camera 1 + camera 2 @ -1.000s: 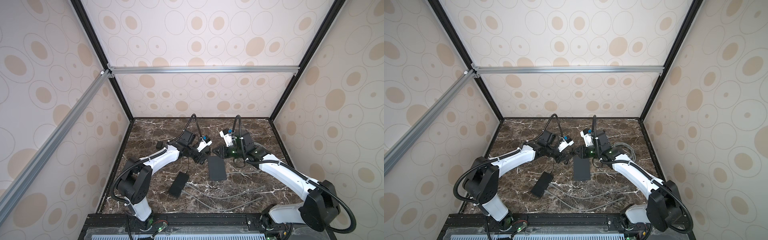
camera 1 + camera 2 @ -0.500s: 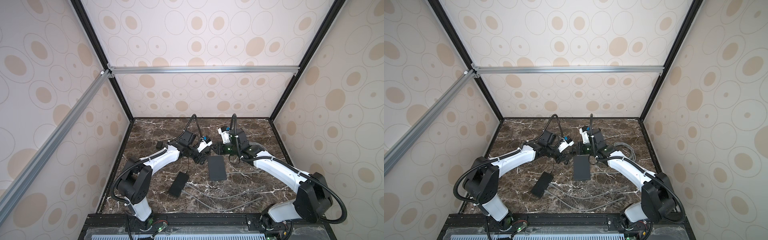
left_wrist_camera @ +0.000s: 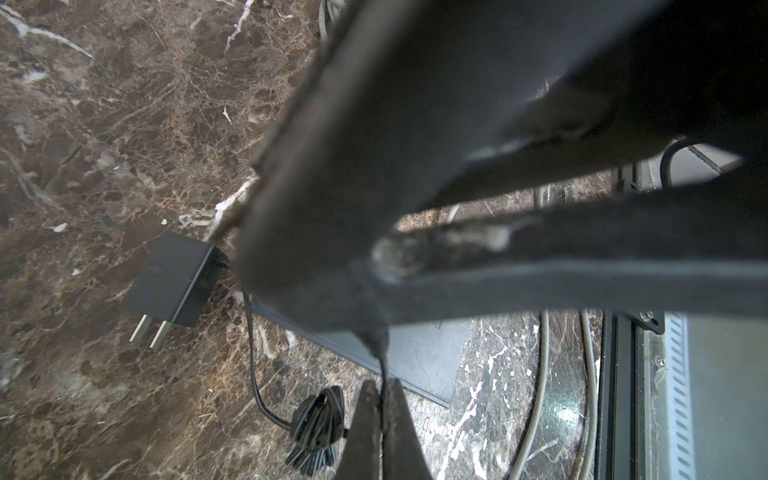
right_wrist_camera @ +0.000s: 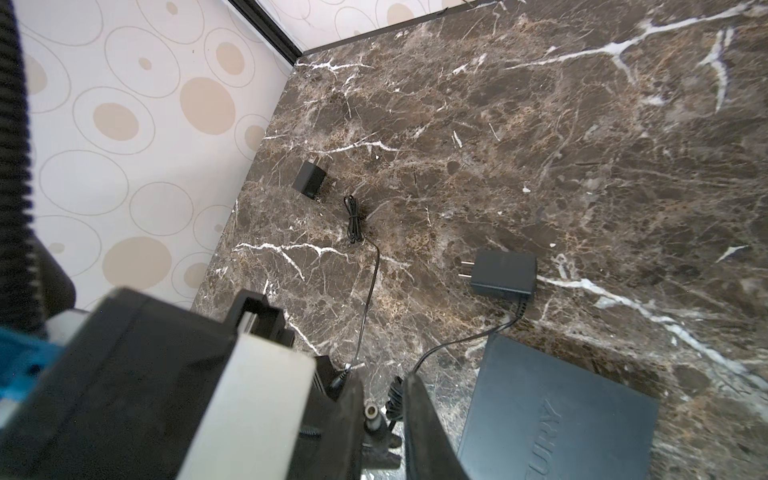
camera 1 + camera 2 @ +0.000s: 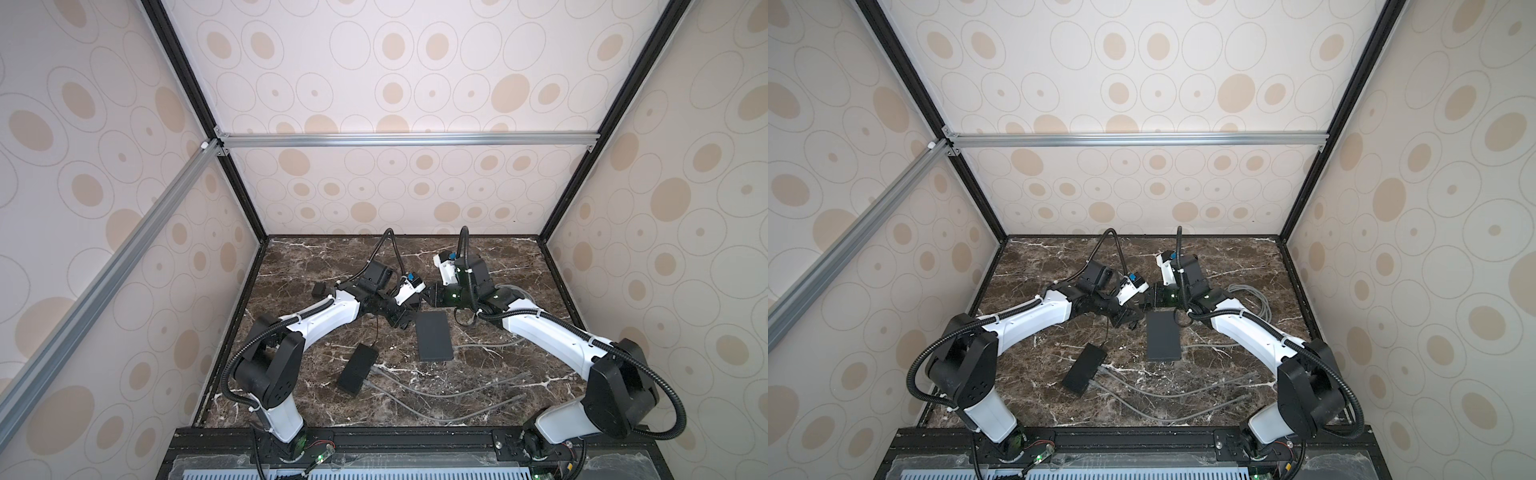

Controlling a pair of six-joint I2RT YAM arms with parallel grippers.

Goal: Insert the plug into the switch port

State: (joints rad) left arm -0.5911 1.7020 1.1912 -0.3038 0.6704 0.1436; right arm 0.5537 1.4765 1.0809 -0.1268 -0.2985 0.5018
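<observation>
The right gripper (image 5: 428, 298) has swung in close to the left gripper (image 5: 411, 318). Beyond the switch (image 5: 434, 341) at the worktop (image 5: 490, 399) middle, left fingers (image 3: 365, 436) pinch the cable (image 3: 382, 370); right fingers (image 4: 419, 424) stand narrow around the plug (image 4: 371, 414), grip unclear. Released early, it could drop.

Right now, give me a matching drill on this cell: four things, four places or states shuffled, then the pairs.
Things:
1. plug
2. left hand
3. switch
4. small black box

Places or states:
A. grey cables run from its end
B. between the fingers of the right hand
C. shut on a thin black cable
D. flat on the table, close by both hands

Pairs: 1-B, 2-C, 3-D, 4-A
</observation>
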